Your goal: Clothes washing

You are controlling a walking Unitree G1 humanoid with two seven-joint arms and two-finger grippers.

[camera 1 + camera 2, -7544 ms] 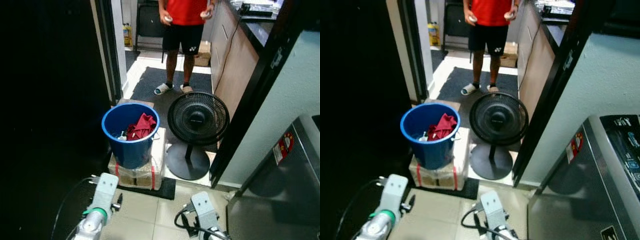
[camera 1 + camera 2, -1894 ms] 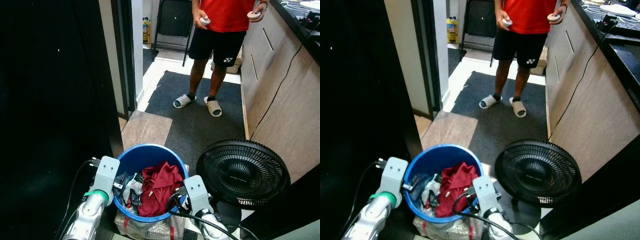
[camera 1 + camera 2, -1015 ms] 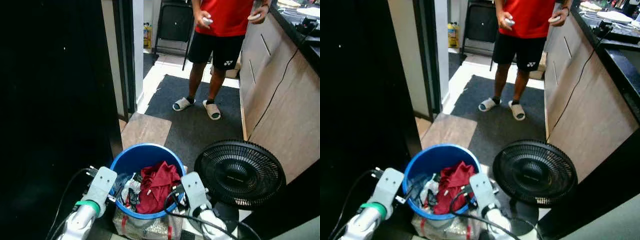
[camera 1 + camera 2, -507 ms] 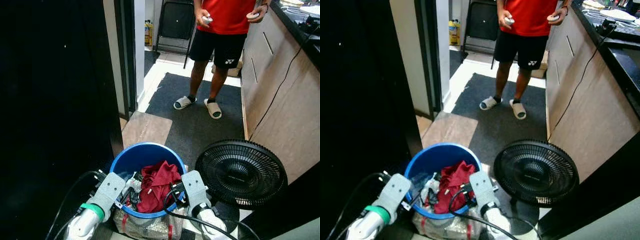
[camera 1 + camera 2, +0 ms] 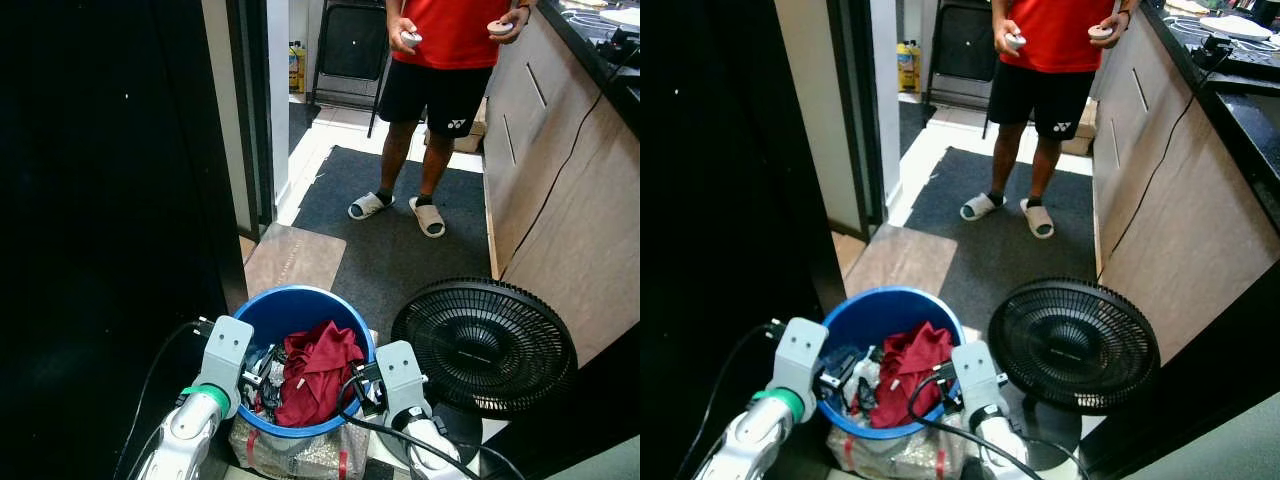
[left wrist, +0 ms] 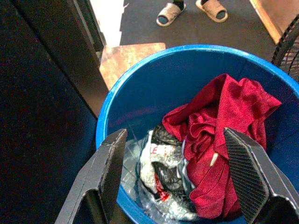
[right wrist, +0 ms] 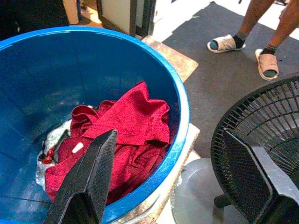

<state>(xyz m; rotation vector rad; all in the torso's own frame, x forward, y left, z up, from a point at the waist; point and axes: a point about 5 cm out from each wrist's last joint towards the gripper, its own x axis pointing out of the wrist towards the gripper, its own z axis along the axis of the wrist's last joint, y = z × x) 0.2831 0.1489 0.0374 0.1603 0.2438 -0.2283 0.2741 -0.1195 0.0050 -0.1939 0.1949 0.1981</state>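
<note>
The left tool [image 6: 173, 186] hangs over the left side of the blue bucket [image 5: 262, 312], its two black fingers [image 6: 110, 168] spread wide and gripping nothing. The bucket stands on a wrapped box [image 5: 300, 455] on the floor and holds the laundry: a crumpled red garment [image 5: 318, 368] piled toward its right side, with a black-and-white printed cloth [image 6: 161, 170] lower down to its left (partly tucked under the red one). The right tool [image 7: 173, 186] sits at the bucket's right rim, fingers also wide apart, one inside over the red garment and the other outside, toward the black fan [image 5: 483, 345] standing just beside the bucket. Farther back a person [image 5: 445, 60] in a red shirt stands on a dark mat [image 5: 400, 240].
</note>
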